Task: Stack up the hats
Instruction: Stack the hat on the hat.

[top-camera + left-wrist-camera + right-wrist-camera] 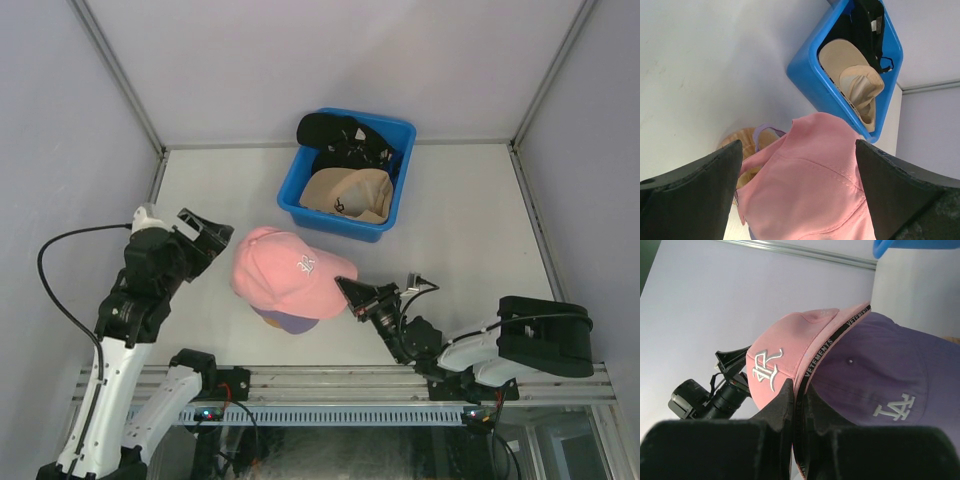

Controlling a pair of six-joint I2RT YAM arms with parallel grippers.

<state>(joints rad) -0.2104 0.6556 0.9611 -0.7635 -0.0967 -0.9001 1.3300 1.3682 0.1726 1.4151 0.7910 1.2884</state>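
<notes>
The right claw is clamping the pink cap by its brim; this cap is covering the lavender cap by the counter's near edge. The left claw is gaping wide beside it.

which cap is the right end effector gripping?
The pink cap, pinched at its brim edge by the right end effector. It sits over the lavender cap; the tan cap and the black cap lie in the blue bin.
</notes>
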